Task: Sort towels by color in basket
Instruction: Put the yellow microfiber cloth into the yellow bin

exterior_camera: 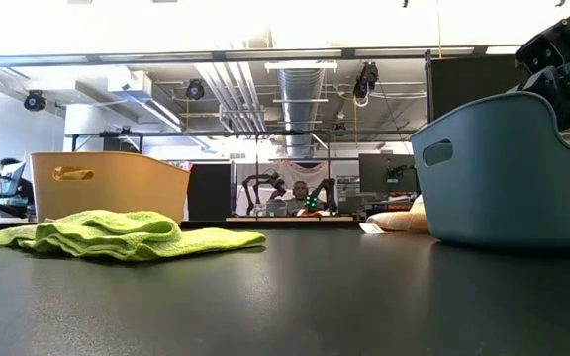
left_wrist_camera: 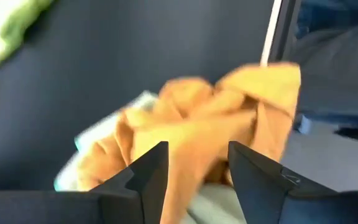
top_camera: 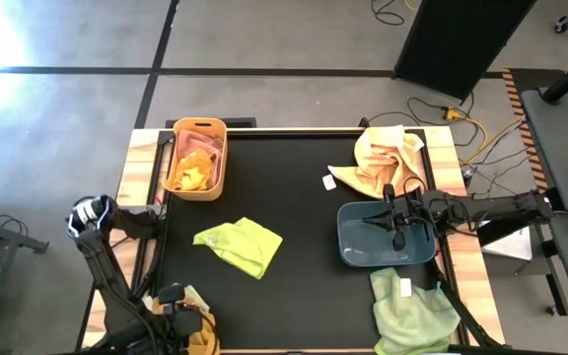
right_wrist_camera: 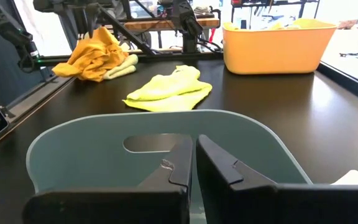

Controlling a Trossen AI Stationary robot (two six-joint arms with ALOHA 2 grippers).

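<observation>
High view, from left to right: the left gripper (top_camera: 180, 308) sits low at the table's near left corner over a mustard orange towel (top_camera: 202, 340). Its wrist view shows the fingers (left_wrist_camera: 146, 177) parted around a raised fold of that cloth (left_wrist_camera: 210, 134), though the blur leaves it unclear whether they have pinched it yet. Behind stands the orange basket (top_camera: 215, 184), already holding pink and yellow cloth. A light green towel (top_camera: 243, 244) lies crumpled mid-table. Further right, a pale peach towel (top_camera: 383, 158) is heaped beside the blue-grey basket (top_camera: 348, 242), where the right gripper (top_camera: 395, 219) hovers with its fingers pressed together, holding nothing. Another light green towel (top_camera: 412, 306) lies near the front edge. These cloths look light, limp and non-slippery; they will drape and may drag a neighbour along, so pinching a raised ridge or corner seems best.
</observation>
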